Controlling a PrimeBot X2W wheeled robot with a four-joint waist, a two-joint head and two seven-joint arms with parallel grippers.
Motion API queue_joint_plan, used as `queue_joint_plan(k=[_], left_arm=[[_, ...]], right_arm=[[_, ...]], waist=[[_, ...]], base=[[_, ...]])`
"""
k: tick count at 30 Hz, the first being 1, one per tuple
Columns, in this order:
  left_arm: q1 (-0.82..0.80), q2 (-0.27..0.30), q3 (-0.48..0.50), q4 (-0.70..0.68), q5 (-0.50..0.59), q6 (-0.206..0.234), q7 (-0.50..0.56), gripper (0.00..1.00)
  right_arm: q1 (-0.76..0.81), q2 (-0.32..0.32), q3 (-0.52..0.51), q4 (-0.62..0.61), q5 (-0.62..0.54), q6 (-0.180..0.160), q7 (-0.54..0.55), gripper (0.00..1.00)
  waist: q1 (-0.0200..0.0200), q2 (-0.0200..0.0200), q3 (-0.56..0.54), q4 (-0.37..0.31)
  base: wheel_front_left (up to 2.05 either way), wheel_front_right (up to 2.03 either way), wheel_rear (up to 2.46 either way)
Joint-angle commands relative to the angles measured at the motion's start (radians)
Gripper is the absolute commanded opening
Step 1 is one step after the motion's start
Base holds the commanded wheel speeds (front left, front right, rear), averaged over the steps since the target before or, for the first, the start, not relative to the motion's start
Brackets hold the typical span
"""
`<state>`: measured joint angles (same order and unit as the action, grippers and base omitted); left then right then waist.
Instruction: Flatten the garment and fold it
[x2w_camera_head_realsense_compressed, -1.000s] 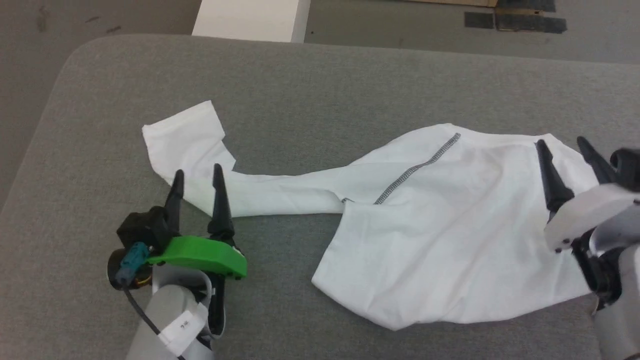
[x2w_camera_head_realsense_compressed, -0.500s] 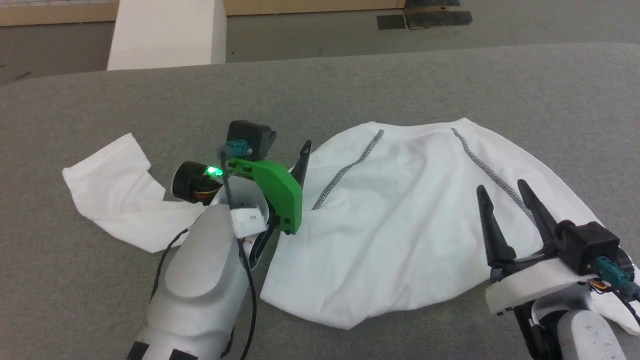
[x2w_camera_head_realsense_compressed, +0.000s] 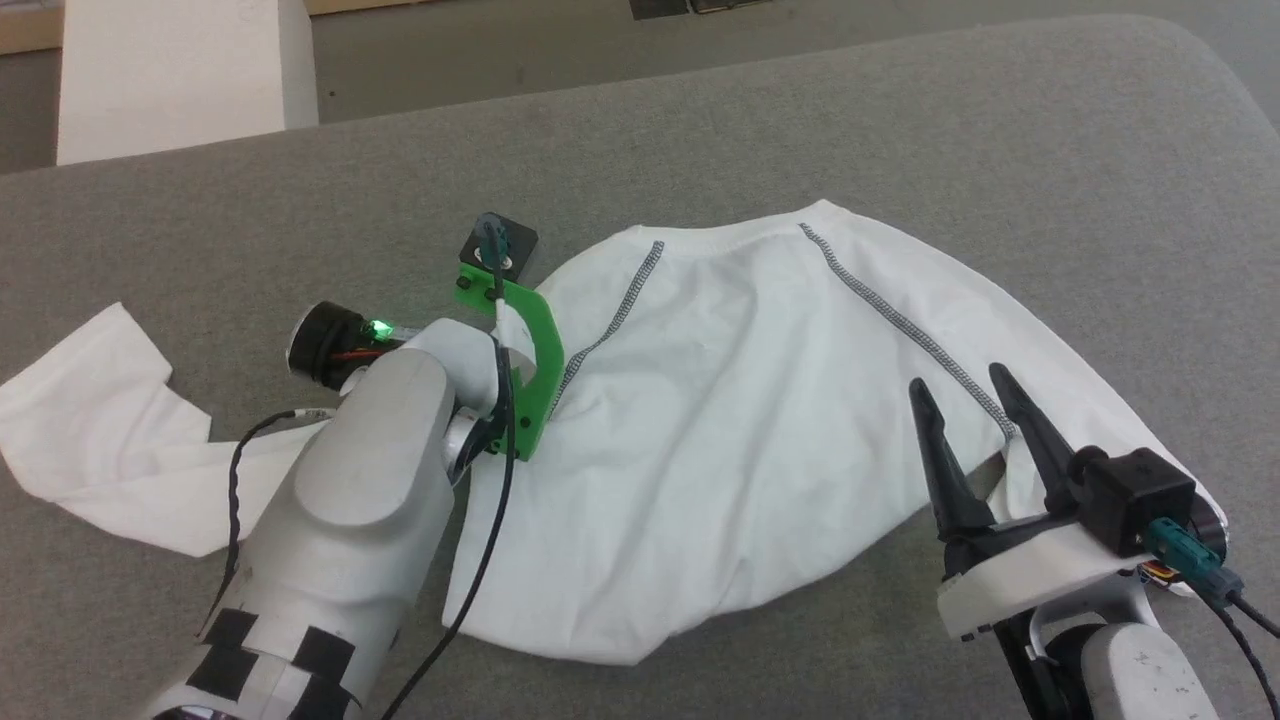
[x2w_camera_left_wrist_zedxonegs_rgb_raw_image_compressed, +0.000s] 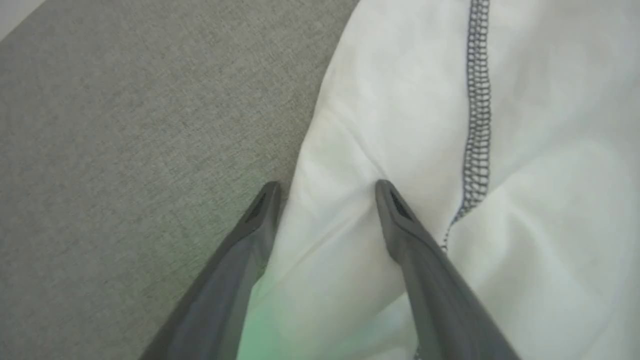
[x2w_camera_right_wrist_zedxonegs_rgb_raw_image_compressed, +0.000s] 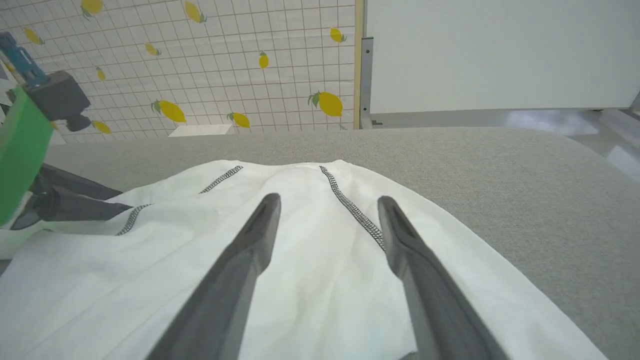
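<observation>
On the bench (x2w_camera_head_realsense_compressed: 900, 130), the shirt (x2w_camera_head_realsense_compressed: 760, 420) lay rumpled, flattening unfinished. By the shirt's edge the left hand (x2w_camera_left_wrist_zedxonegs_rgb_raw_image_compressed: 327, 184) straddled cloth; the right hand (x2w_camera_head_realsense_compressed: 955, 377) hovered over its other side, both wide open, empty. Next, probably: pinch both sides, pull outward.

We see the garment (x2w_camera_head_realsense_compressed: 760, 420), a thin white T-shirt, lying unfolded and rumpled across the middle of the head view on the grey surface (x2w_camera_head_realsense_compressed: 1000, 130). Its collar (x2w_camera_head_realsense_compressed: 730, 228) sits at upper centre, and two grey zigzag seams slant down from it. One sleeve (x2w_camera_head_realsense_compressed: 100, 440) trails creased to the left edge.
</observation>
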<state>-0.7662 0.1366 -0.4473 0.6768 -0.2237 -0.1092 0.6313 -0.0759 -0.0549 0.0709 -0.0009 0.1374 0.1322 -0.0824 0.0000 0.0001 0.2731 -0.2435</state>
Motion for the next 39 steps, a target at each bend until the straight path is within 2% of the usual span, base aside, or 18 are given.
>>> queue_joint_plan(k=[1, 6, 8, 10, 16, 20, 24, 28, 39], left_arm=[[-0.006, 0.010, -0.012, 0.008, -0.011, -0.009, 0.034, 1.00], [0.000, 0.051, -0.041, 0.004, -0.022, -0.015, 0.121, 1.00], [0.002, 0.060, -0.041, -0.004, -0.036, -0.017, 0.131, 0.00], [0.000, 0.075, -0.036, -0.027, -0.045, -0.017, 0.110, 0.00], [-0.013, 0.131, 0.025, -0.098, -0.050, 0.022, -0.058, 0.00], [-0.012, 0.160, 0.063, -0.117, -0.076, 0.027, -0.106, 0.00], [-0.009, 0.173, 0.080, -0.130, -0.110, 0.017, -0.104, 0.00], [-0.022, 0.165, 0.073, -0.151, -0.132, 0.007, -0.095, 0.00], [-0.082, 0.143, 0.042, -0.168, -0.148, -0.005, -0.108, 0.00]], right_arm=[[0.000, 0.003, 0.001, 0.002, -0.005, -0.002, -0.007, 1.00], [-0.005, 0.004, 0.005, 0.001, 0.008, -0.002, -0.014, 1.00], [-0.008, 0.004, 0.014, 0.002, 0.017, -0.002, -0.012, 1.00], [-0.011, 0.004, 0.020, 0.003, 0.022, -0.002, -0.011, 1.00], [-0.037, 0.004, 0.006, -0.006, 0.013, -0.002, 0.001, 1.00], [-0.104, -0.029, -0.001, -0.004, -0.003, -0.002, 0.034, 1.00], [-0.221, -0.101, 0.023, 0.059, -0.019, -0.002, 0.128, 1.00], [-0.351, -0.170, 0.075, 0.183, -0.013, -0.002, 0.250, 1.00], [-0.620, -0.263, 0.259, 0.477, 0.049, -0.002, 0.567, 1.00]], waist=[[0.0000, -0.0001, 0.009, -0.013], [0.0000, -0.0001, 0.018, -0.025], [0.0000, -0.0001, 0.021, -0.028], [0.0000, -0.0001, 0.024, -0.029], [0.0000, -0.0001, 0.031, -0.008], [0.0000, -0.0001, 0.035, 0.015], [0.0000, -0.0001, 0.051, 0.041], [0.0000, -0.0001, 0.077, 0.076], [0.0000, -0.0001, 0.145, 0.136]], base=[[0.00, 0.00, 0.00], [0.00, 0.00, 0.00], [0.00, 0.00, 0.00], [0.00, 0.00, 0.00], [0.00, 0.00, 0.00], [0.00, 0.00, 0.00], [0.00, 0.00, 0.00], [0.00, 0.00, 0.00], [0.00, 0.00, 0.00]])
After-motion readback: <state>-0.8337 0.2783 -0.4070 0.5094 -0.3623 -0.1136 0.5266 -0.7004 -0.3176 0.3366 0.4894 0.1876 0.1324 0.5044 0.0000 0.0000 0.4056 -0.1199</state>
